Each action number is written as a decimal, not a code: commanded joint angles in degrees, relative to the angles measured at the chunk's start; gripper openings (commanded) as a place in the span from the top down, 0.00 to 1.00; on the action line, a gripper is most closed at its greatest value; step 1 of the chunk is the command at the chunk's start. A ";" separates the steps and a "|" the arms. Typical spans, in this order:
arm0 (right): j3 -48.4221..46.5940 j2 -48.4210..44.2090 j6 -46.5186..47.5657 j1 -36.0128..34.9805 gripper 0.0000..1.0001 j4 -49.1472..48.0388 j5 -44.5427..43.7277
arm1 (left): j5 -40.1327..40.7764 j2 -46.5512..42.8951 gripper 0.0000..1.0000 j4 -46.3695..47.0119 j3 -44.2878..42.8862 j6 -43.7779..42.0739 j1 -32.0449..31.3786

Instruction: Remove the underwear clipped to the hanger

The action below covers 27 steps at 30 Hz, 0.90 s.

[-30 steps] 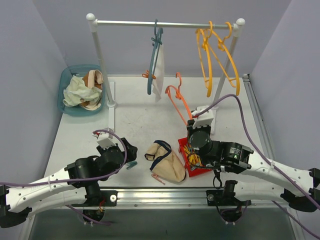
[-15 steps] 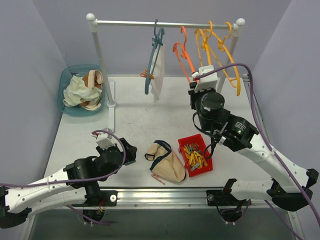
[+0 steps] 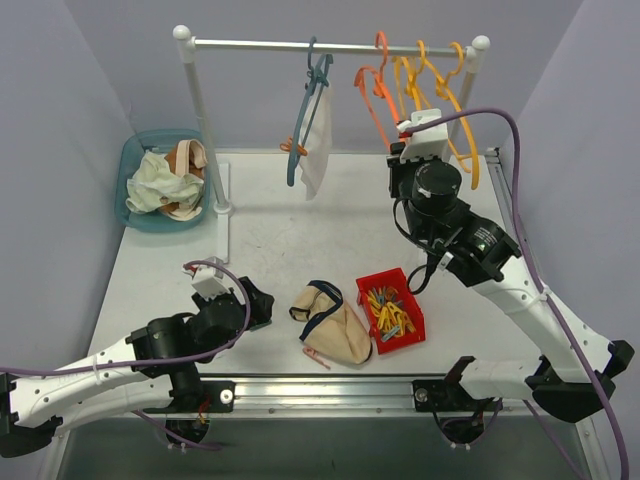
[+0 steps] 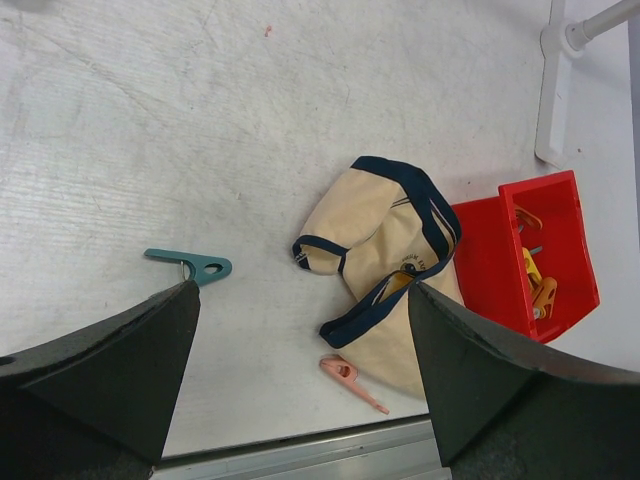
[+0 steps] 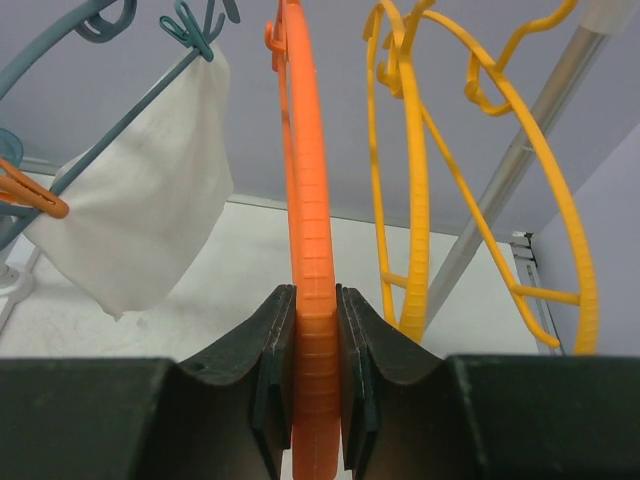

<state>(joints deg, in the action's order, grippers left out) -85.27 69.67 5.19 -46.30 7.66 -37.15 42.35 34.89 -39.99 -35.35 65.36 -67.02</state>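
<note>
The left gripper point(image 3: 258, 303) hovers low over the table point(image 3: 270, 230), jaws wide apart and empty. Just right of it, the cream briefs point(image 4: 385, 270) lie beside a red bin point(image 4: 520, 260). The white briefs point(image 5: 140, 220) hang clipped to the blue hanger point(image 3: 316, 70). The right gripper point(image 5: 315, 300) is clamped on an orange hanger point(image 5: 305, 180).

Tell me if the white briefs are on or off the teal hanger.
On: the white briefs hang from the teal hanger, held by a teal clip above and an orange clip below.

walls point(image 3: 60, 100): lavender | table point(image 3: 280, 240): white, scuffed | rack point(image 3: 260, 45): white posts
</note>
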 commanded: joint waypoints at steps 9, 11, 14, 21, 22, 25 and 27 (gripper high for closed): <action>-6.83 5.47 -4.66 5.52 1.00 2.27 3.91 | -0.60 0.44 0.06 -0.18 0.55 1.08 0.14; -6.84 5.65 -5.89 6.14 1.00 3.23 4.97 | -0.69 0.17 0.06 -0.53 0.46 1.34 0.05; -4.91 4.17 -7.65 6.22 1.00 3.24 6.12 | -0.95 -0.53 0.06 -0.53 0.73 1.35 0.14; 0.28 -2.07 -10.37 4.30 0.48 4.99 8.05 | -0.42 -1.32 0.06 -0.88 0.29 1.00 0.05; 1.15 -3.04 -10.64 2.47 0.41 5.26 7.79 | -0.25 -1.32 0.06 -1.06 0.11 0.91 0.05; 4.67 -6.38 -14.14 -2.71 0.15 8.93 7.44 | 0.37 -1.67 0.06 -1.50 -0.77 0.38 0.14; 8.01 -8.32 -18.00 -5.36 0.01 12.72 6.92 | 0.89 -2.02 0.06 -1.85 -1.29 0.03 0.14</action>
<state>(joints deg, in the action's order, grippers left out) -80.40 63.99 -7.18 -48.12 15.66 -29.67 41.58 33.69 -40.23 -34.46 65.69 -67.02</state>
